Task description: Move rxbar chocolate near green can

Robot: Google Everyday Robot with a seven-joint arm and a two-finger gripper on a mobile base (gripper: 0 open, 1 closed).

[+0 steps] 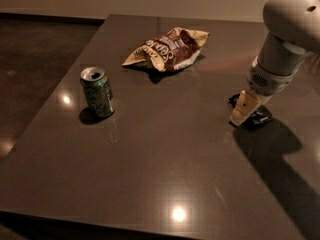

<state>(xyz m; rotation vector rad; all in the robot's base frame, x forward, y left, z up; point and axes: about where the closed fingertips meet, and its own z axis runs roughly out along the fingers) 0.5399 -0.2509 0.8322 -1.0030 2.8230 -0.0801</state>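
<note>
The gripper (246, 114) is down on the rxbar chocolate (260, 119), well apart from the green can (97, 93), and I cannot tell if it grips, so the flat bar may slip away.

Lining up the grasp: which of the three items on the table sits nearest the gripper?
The rxbar chocolate, the small black bar under the gripper at the table's right; chip bag and green can lie far left.

gripper (240, 115) at rxbar chocolate (261, 118), green can (98, 93) well apart
</note>
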